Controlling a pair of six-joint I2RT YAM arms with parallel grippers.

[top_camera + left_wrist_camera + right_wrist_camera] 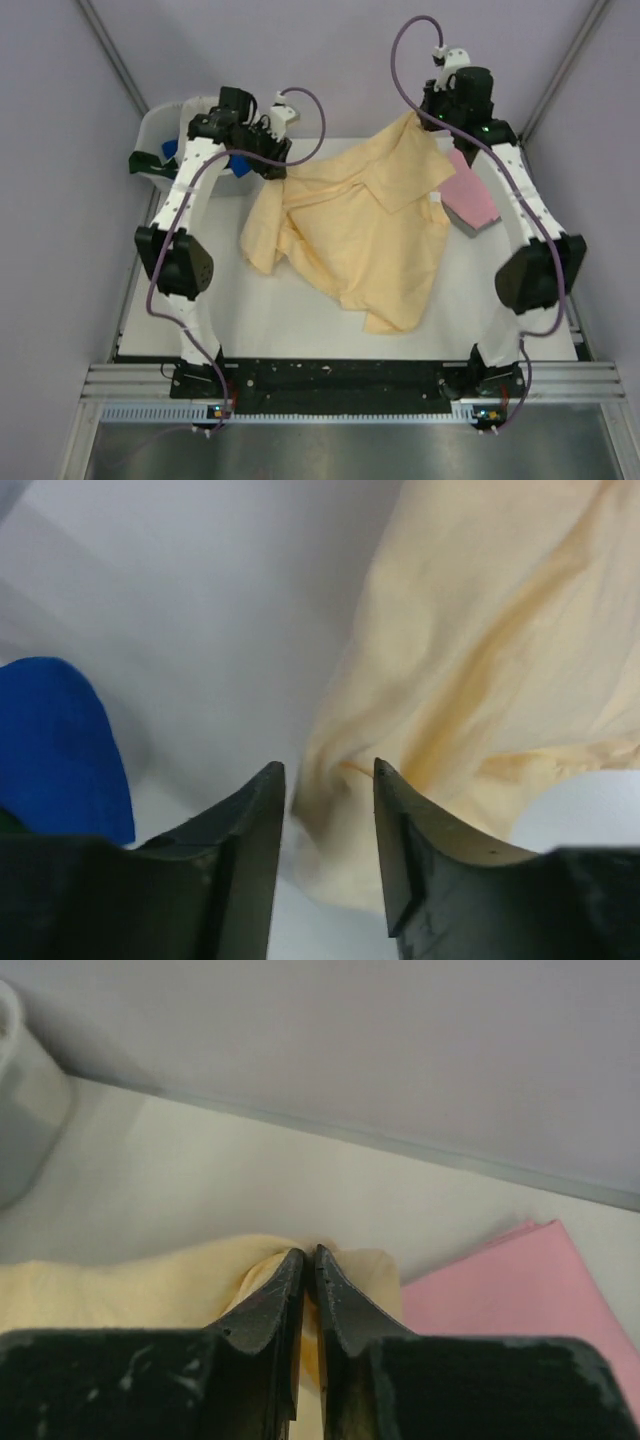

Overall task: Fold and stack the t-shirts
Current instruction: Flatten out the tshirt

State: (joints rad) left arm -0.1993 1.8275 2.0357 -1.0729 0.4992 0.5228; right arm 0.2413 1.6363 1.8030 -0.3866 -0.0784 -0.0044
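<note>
A pale peach-yellow t-shirt [355, 225] lies crumpled across the middle of the table. My right gripper [425, 118] is shut on its far right corner and holds that corner up; in the right wrist view the jaws [310, 1255] pinch the yellow cloth [130, 1280]. My left gripper [272, 158] is open at the shirt's far left edge; in the left wrist view [328, 770] the yellow cloth [480, 650] lies between and beyond the fingers, not gripped. A folded pink t-shirt [470, 195] lies flat at the right, also in the right wrist view [520, 1280].
A white plastic tub [168, 140] stands at the far left corner with blue cloth [240, 163] and dark green cloth [145, 160] in it. Blue cloth [55, 740] shows in the left wrist view. Grey walls close the back and sides.
</note>
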